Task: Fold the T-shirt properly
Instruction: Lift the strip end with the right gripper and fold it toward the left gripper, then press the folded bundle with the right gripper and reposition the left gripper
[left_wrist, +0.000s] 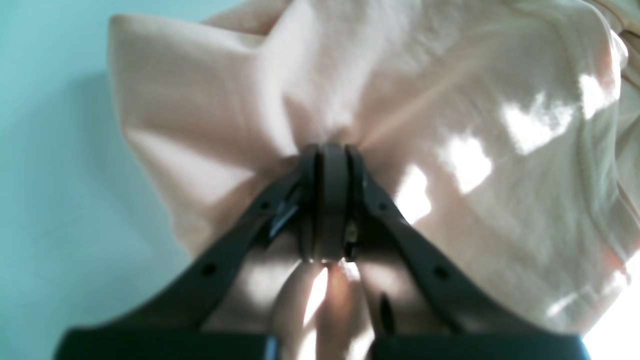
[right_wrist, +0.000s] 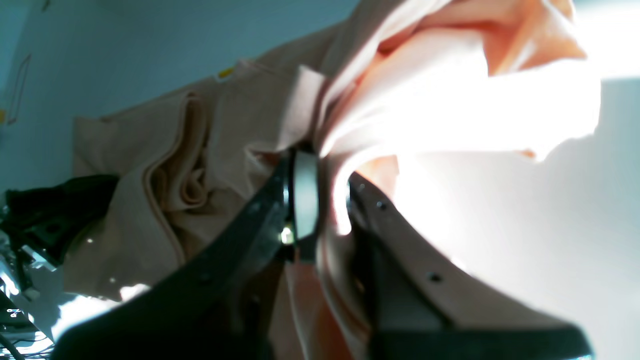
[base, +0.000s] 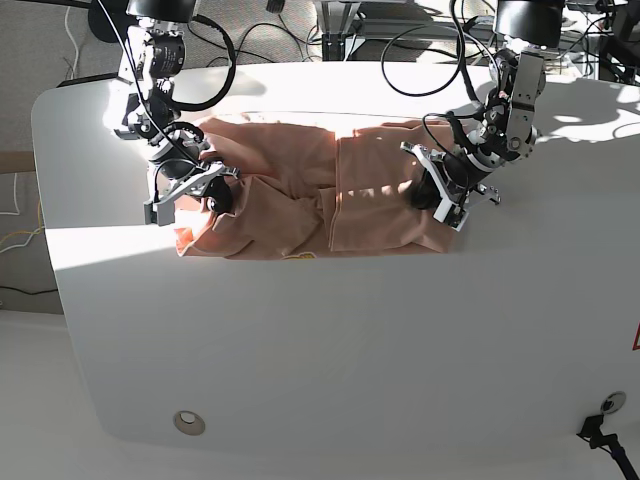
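The salmon-pink T-shirt (base: 290, 165) lies wrinkled and partly folded on the white table (base: 350, 330), stretched between both arms. My left gripper (base: 428, 190), on the right of the base view, is shut on a bunched pinch of the T-shirt's right side. In the left wrist view the left gripper (left_wrist: 327, 150) has its jaws pressed together, with fabric (left_wrist: 410, 80) fanning out from them. My right gripper (base: 218, 190) is shut on the T-shirt's left side. In the right wrist view the right gripper (right_wrist: 320, 157) has cloth (right_wrist: 220, 135) between its fingers. A small yellow tag (right_wrist: 226, 72) shows.
Cables and stands (base: 340, 20) crowd the table's far edge. A round grommet (base: 188, 423) sits near the front left edge, and a black clamp (base: 600, 433) sits at the front right. Bright sunlight falls across the table's far part.
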